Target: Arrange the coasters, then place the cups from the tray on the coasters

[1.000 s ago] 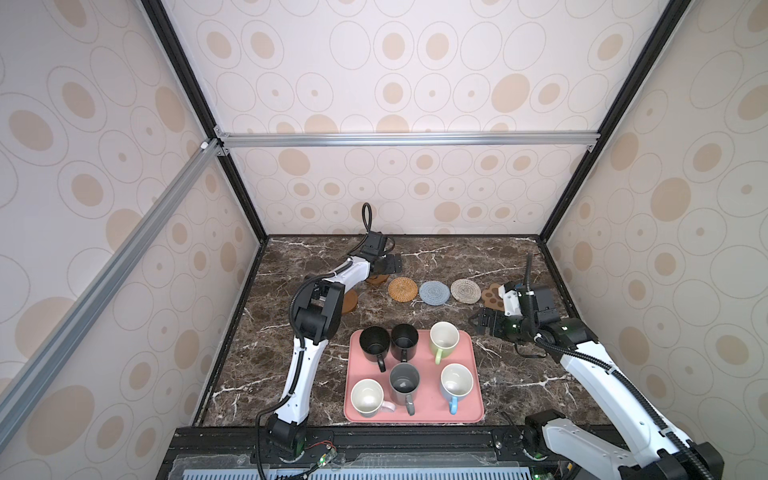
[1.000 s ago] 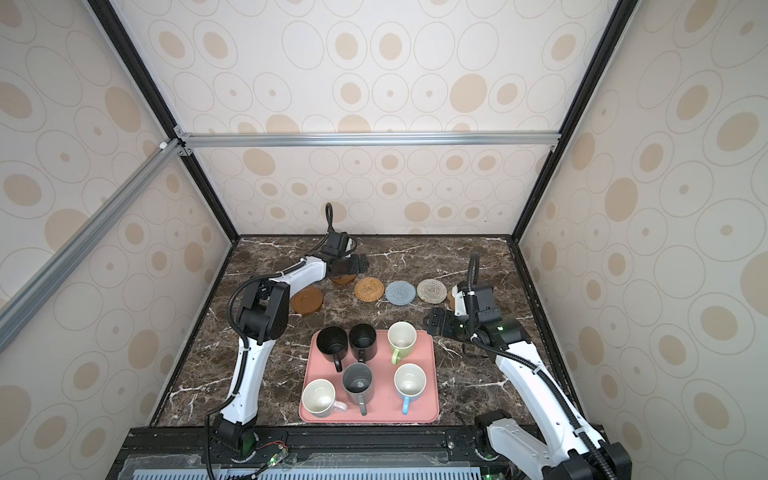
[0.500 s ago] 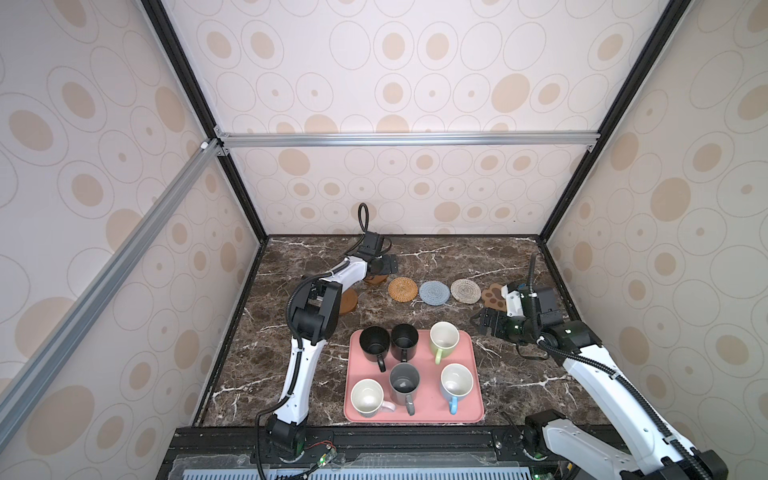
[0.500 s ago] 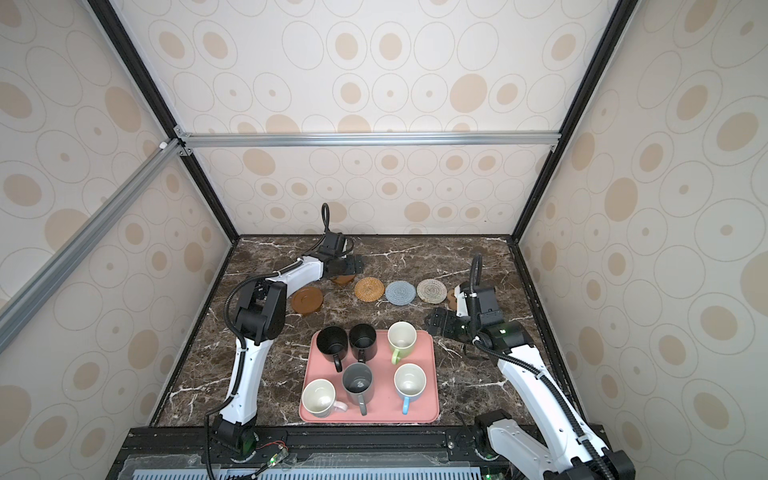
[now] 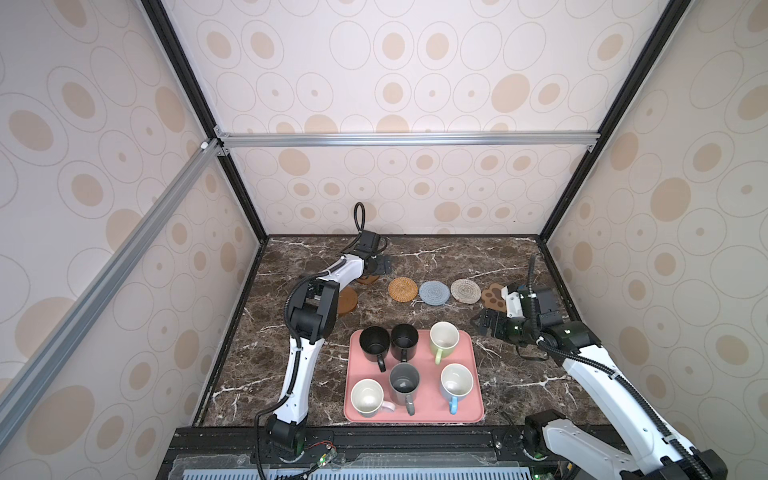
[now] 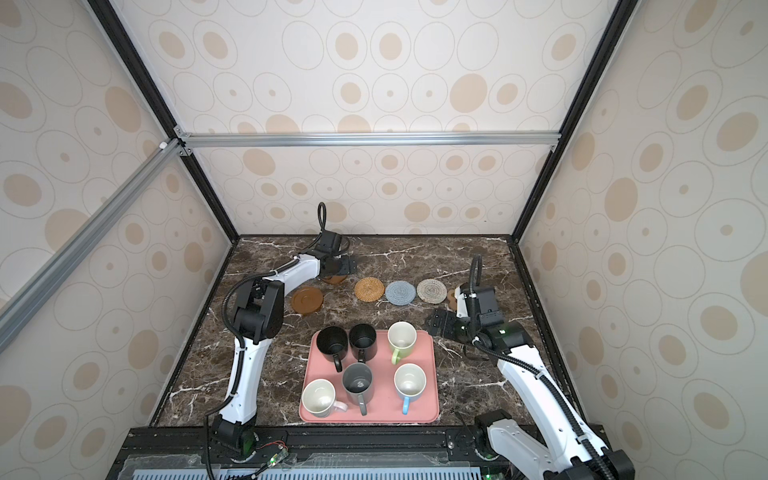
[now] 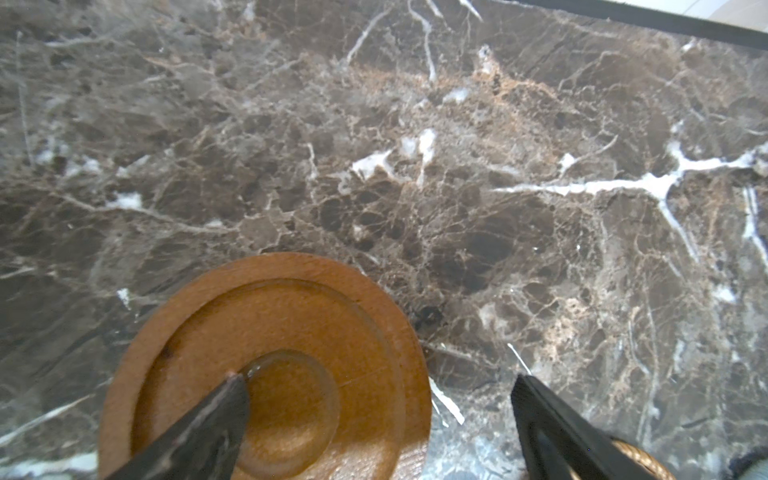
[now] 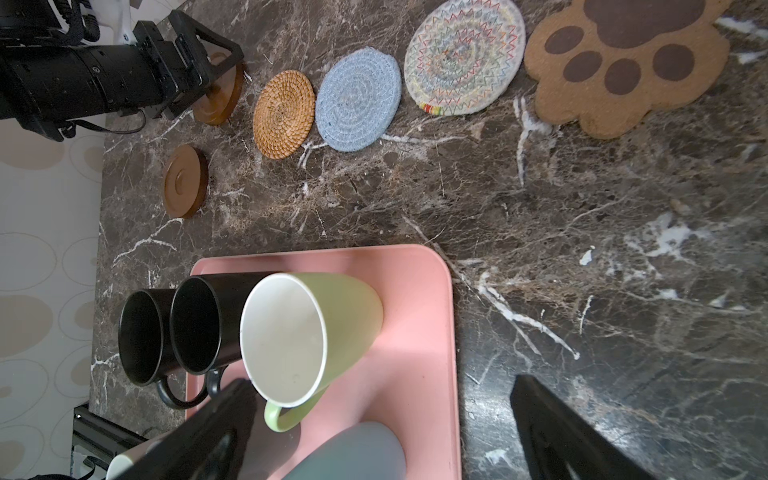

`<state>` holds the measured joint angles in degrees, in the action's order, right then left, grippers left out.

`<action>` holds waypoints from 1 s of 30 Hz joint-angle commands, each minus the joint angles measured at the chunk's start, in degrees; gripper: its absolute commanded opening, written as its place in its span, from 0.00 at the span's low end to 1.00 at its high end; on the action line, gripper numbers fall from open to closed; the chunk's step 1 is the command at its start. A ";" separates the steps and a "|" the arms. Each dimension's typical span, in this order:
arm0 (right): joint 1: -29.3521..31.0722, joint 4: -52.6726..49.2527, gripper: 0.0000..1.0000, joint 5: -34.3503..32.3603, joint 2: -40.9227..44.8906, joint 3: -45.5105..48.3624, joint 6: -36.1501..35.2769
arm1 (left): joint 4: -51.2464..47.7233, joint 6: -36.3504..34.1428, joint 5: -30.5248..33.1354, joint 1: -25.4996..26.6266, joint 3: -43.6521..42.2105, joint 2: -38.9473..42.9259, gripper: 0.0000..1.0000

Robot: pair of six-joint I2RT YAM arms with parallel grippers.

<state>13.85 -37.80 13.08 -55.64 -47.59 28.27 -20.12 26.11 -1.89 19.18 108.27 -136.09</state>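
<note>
Pink tray (image 5: 469, 353) holds all six cups (image 5: 404, 382); both sets of jaws gape wide, gripping nothing.

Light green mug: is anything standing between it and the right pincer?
Nothing visible does. The light green mug stands at the pink tray's far right corner, and the open right pincer hovers beside that corner; only the low rim lies between.

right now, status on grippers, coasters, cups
Open and empty: left gripper over far wooden coaster, right gripper by tray. All six cups on tray, coasters bare. Nothing in the way.
</note>
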 commanded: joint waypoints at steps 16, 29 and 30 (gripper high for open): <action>0.47 -1.74 1.00 -0.34 -1.56 -2.05 0.29 | 0.20 -3.77 -10.06 1.28 3.29 0.91 1.00; 0.47 -1.38 1.00 -1.14 0.44 0.23 1.72 | -2.24 -4.99 -14.39 6.78 3.36 8.56 1.00; 0.42 -1.23 1.00 -1.13 0.44 0.37 1.87 | -1.32 -5.09 -14.46 7.63 1.75 9.57 1.00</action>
<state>13.85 -38.39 12.56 -55.99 -48.16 29.19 -21.34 22.63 -14.55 24.18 111.68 -131.37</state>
